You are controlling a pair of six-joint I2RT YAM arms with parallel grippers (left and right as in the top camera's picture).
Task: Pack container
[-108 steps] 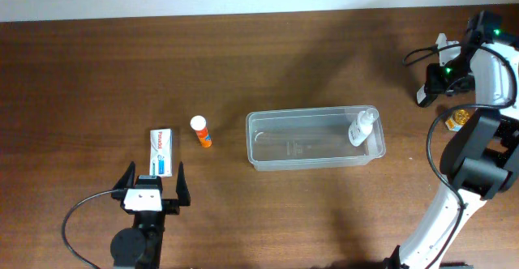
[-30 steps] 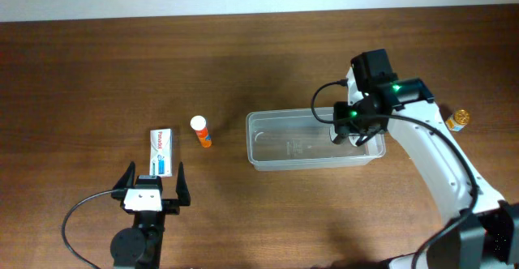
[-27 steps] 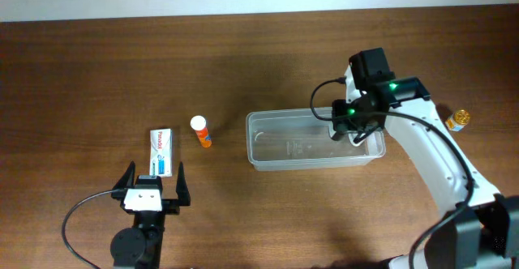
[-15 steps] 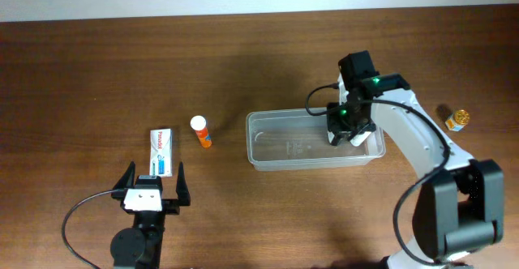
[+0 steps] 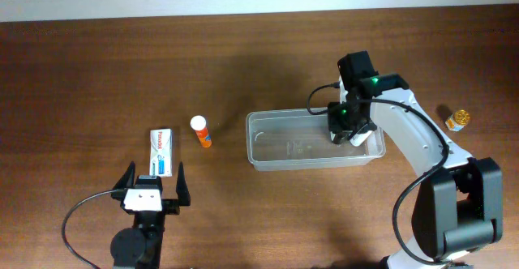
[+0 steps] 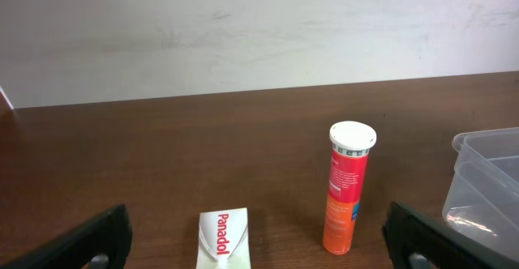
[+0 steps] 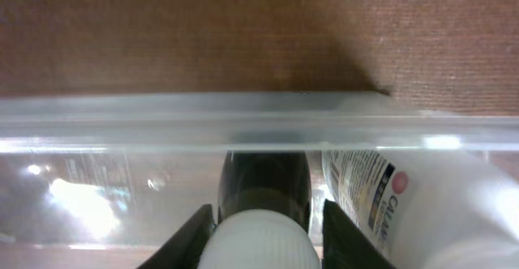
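The clear plastic container (image 5: 268,151) sits at the table's middle right. My right gripper (image 5: 345,130) reaches down into its right end. In the right wrist view a dark bottle with a white ribbed cap (image 7: 263,220) lies between my right fingers (image 7: 268,208), with a thin gap showing on each side. A white labelled bottle (image 7: 405,204) lies beside it in the container (image 7: 122,123). My left gripper (image 5: 151,190) is open and empty near the front left.
A Panadol box (image 5: 163,151) (image 6: 222,236) and an upright orange tube with a white cap (image 5: 200,130) (image 6: 346,184) stand left of the container. A small gold-capped jar (image 5: 458,120) sits at the far right.
My right arm swung from the far right over to the container and lowered the dark bottle into its right end. In the last half second it barely moved. The left arm stayed still.
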